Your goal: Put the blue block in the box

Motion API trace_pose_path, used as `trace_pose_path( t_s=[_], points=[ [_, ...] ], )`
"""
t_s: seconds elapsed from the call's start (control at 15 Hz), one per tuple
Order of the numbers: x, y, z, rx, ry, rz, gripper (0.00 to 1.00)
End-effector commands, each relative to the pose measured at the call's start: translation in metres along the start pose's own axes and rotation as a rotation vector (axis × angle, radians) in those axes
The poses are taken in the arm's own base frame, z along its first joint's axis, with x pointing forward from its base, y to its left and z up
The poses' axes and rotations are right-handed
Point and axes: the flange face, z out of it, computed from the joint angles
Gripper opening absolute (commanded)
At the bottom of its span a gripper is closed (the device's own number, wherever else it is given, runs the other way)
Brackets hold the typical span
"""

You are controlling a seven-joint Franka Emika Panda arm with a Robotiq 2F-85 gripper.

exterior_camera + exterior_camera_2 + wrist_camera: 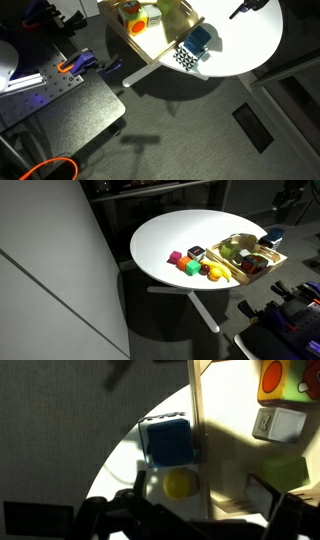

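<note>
The blue block [165, 440] sits on a black-and-white patterned block, right against the outer side of the box's wooden wall [196, 405]. It also shows in both exterior views [197, 38] [273, 237], beside the box [160, 42] [262, 272]. My gripper [200, 510] hangs above the block and the box wall; its dark fingers are spread and hold nothing. In the exterior views the gripper [240, 10] [290, 200] is high above the table.
A yellow round thing [180, 483] lies next to the blue block. A patterned block stands by the table edge. The box holds several toys, one of them a grey-white block [278, 425]. Pink [174, 257] and green [187, 267] blocks sit on the round table [170, 230].
</note>
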Motion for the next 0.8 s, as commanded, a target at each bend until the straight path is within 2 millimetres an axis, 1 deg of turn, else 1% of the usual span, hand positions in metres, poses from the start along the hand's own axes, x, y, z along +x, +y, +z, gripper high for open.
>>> trace_pose_path(
  t_s=[0.0,0.4,0.73],
  points=[
    [0.002,0.012,0.015,-0.019,-0.022,-0.021,1.0],
    [-0.003,0.024,0.05,-0.051,-0.049,-0.031,1.0],
    [-0.006,0.026,0.074,-0.052,-0.061,-0.035,1.0]
  ],
)
